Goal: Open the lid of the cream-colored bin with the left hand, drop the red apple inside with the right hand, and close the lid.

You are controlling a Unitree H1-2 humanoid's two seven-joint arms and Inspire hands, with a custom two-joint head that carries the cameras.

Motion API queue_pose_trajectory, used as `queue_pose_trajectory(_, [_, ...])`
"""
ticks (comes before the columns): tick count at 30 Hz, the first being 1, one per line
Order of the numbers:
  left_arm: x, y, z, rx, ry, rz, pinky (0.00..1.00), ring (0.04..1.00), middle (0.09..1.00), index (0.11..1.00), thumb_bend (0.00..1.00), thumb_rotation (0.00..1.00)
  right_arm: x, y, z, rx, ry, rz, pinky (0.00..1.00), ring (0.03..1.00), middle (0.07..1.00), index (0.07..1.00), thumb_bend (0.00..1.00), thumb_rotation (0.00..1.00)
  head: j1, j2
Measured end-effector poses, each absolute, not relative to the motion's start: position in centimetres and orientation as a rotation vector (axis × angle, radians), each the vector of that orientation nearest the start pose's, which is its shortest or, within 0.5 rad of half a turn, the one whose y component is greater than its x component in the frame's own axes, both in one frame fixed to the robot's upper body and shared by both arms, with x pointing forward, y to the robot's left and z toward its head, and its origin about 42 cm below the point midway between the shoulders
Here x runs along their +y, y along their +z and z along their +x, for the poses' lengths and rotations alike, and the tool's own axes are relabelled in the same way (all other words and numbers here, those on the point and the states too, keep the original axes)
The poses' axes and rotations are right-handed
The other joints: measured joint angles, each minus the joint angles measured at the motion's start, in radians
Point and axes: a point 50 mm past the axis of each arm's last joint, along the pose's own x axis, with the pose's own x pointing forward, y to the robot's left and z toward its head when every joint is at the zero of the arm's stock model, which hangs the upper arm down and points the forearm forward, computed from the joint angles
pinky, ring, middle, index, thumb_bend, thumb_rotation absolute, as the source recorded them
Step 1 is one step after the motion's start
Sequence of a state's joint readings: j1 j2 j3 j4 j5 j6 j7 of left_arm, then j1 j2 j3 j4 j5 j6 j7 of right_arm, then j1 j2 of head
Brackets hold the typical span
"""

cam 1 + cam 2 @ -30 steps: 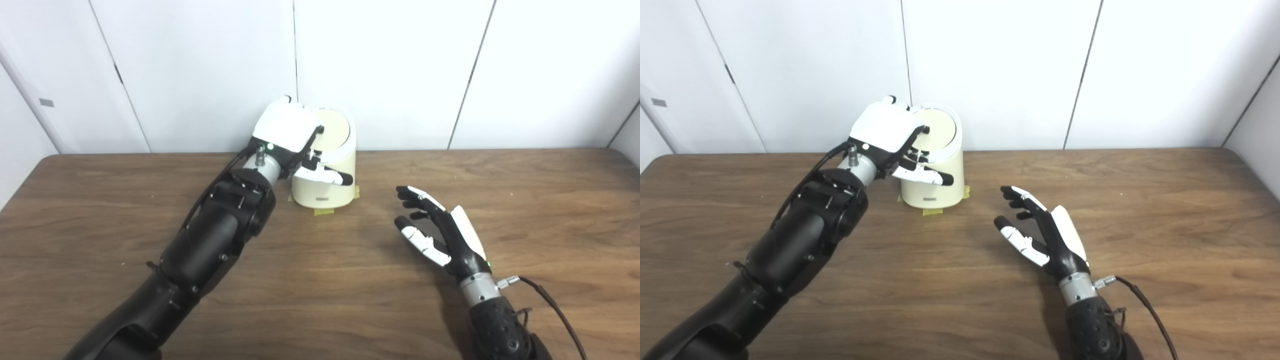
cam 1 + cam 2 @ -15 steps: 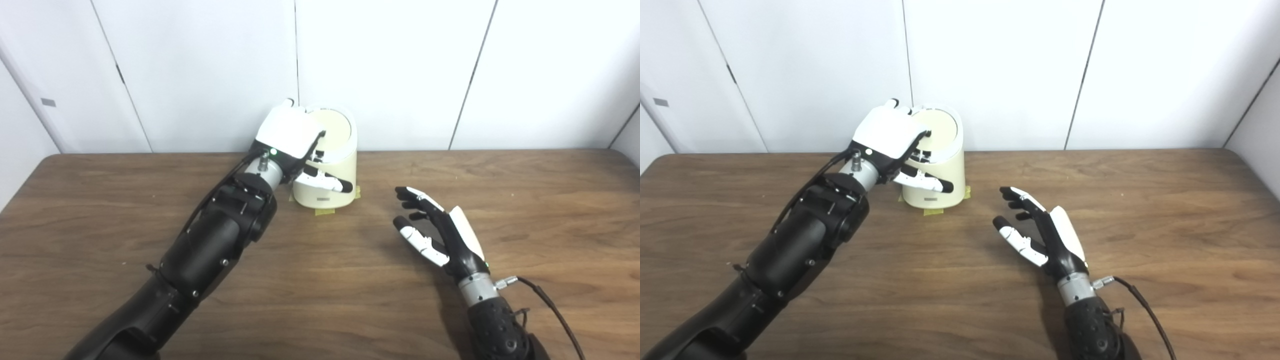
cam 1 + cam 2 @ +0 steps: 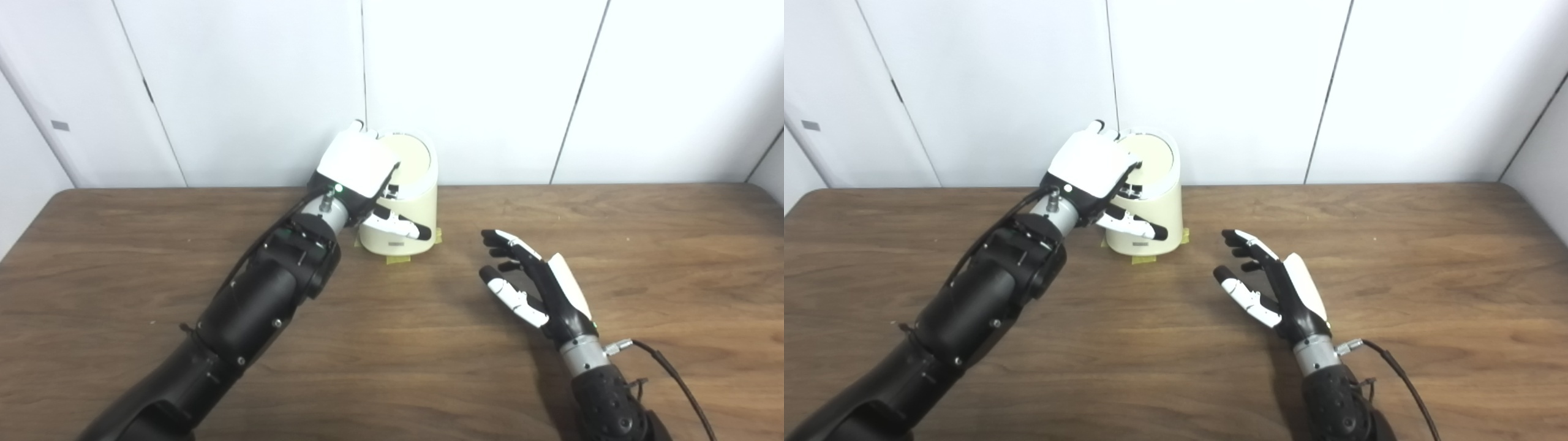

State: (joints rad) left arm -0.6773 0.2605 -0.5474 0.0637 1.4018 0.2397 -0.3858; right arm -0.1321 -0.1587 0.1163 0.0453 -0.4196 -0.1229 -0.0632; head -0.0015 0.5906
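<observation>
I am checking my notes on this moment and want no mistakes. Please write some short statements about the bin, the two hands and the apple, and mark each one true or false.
1. The lid of the cream-colored bin is down. True.
2. The right hand holds a red apple. False: it is open and empty above the wooden table, and no apple is in view.
3. The left hand is at the bin's top, on its left side. True.
4. The bin lies tipped on its side. False: it stands upright near the wall.
5. Yellow tape shows at the bin's base. True.
</observation>
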Motion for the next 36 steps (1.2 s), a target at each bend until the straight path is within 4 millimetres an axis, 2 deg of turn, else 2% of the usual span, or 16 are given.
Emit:
queue_pose_trajectory(4, [12.1,23.5,42.8,-0.271,-0.105,1.714,1.00,1.000,0.999,0.999,0.64,0.93,-22.0,12.9,32.3,-0.237,0.100,-0.573,0.72,0.807,0.825,0.824,0.38,0.82,-0.002,0.002])
queue_pose_trajectory(8, [13.0,25.0,43.8,-0.227,-0.022,1.567,1.00,1.000,1.000,1.000,0.63,0.93,-22.0,12.8,32.3,-0.231,0.100,-0.574,0.71,0.803,0.824,0.821,0.38,0.83,-0.003,0.006])
queue_pose_trajectory(12, [14.5,26.9,44.2,-0.273,0.080,1.410,1.00,1.000,1.000,1.000,0.60,0.97,-22.1,12.7,32.2,-0.225,0.099,-0.575,0.72,0.807,0.827,0.821,0.37,0.83,-0.006,0.008])
queue_pose_trajectory(13, [14.7,27.3,43.9,-0.297,0.093,1.349,0.95,0.975,0.966,0.958,0.57,0.95,-22.1,12.7,32.2,-0.225,0.099,-0.575,0.72,0.810,0.830,0.822,0.37,0.83,-0.006,0.006])
queue_pose_trajectory(16, [15.1,27.3,43.0,-0.406,0.123,1.155,0.87,0.899,0.873,0.862,0.48,0.99,-22.1,12.7,32.2,-0.222,0.103,-0.576,0.73,0.816,0.836,0.825,0.36,0.83,-0.012,-0.002])
queue_pose_trajectory(18, [15.6,26.3,42.3,-0.447,0.109,0.991,0.85,0.888,0.863,0.850,0.46,1.00,-22.1,12.6,32.2,-0.221,0.106,-0.576,0.73,0.815,0.836,0.824,0.35,0.82,-0.018,-0.002])
queue_pose_trajectory(19, [15.9,25.6,42.0,-0.450,0.101,0.917,0.81,0.863,0.850,0.835,0.40,1.00,-22.1,12.7,32.2,-0.222,0.106,-0.578,0.72,0.809,0.827,0.817,0.34,0.82,-0.018,0.000])
queue_pose_trajectory(21, [16.6,23.9,40.9,-0.438,0.098,0.764,0.77,0.848,0.845,0.825,0.35,1.00,-22.2,12.7,32.2,-0.222,0.101,-0.580,0.72,0.802,0.818,0.809,0.32,0.79,-0.020,-0.002])
queue_pose_trajectory(22, [16.8,23.0,40.3,-0.433,0.090,0.697,0.74,0.828,0.832,0.818,0.27,1.00,-22.2,12.7,32.2,-0.223,0.096,-0.584,0.70,0.788,0.805,0.801,0.29,0.75,-0.020,-0.002])
queue_pose_trajectory(23, [17.2,22.3,39.6,-0.437,0.075,0.626,0.71,0.810,0.819,0.811,0.24,0.99,-22.2,12.7,32.2,-0.228,0.087,-0.590,0.68,0.779,0.797,0.794,0.26,0.70,-0.017,0.002])
queue_pose_trajectory(24, [17.5,21.8,38.9,-0.449,0.063,0.573,0.70,0.800,0.813,0.807,0.22,0.98,-22.2,12.7,32.3,-0.233,0.078,-0.595,0.67,0.774,0.792,0.790,0.25,0.67,-0.015,0.000])
queue_pose_trajectory(27, [18.4,20.6,36.9,-0.496,0.040,0.462,0.66,0.760,0.778,0.778,0.20,0.94,-22.4,12.9,32.3,-0.261,0.046,-0.602,0.61,0.726,0.754,0.761,0.24,0.48,-0.015,-0.002])
queue_pose_trajectory(29, [19.1,19.7,35.6,-0.532,0.034,0.426,0.63,0.737,0.761,0.759,0.20,0.84,-22.4,13.0,32.4,-0.288,0.021,-0.599,0.54,0.676,0.723,0.739,0.26,0.42,-0.018,-0.002])
queue_pose_trajectory(31, [19.8,18.2,34.1,-0.536,0.037,0.382,0.63,0.737,0.762,0.753,0.21,0.66,-22.5,13.2,32.6,-0.313,-0.017,-0.598,0.51,0.653,0.706,0.726,0.26,0.34,-0.018,-0.002])
queue_pose_trajectory(34, [20.4,15.7,32.0,-0.464,0.046,0.335,0.65,0.752,0.773,0.764,0.22,0.56,-22.6,13.3,32.7,-0.336,-0.043,-0.598,0.51,0.654,0.704,0.722,0.26,0.30,-0.018,-0.003])
queue_pose_trajectory(36, [20.7,14.7,31.1,-0.423,0.062,0.312,0.66,0.756,0.772,0.762,0.23,0.54,-22.6,13.3,32.7,-0.340,-0.044,-0.598,0.50,0.643,0.700,0.722,0.26,0.29,-0.020,-0.003])
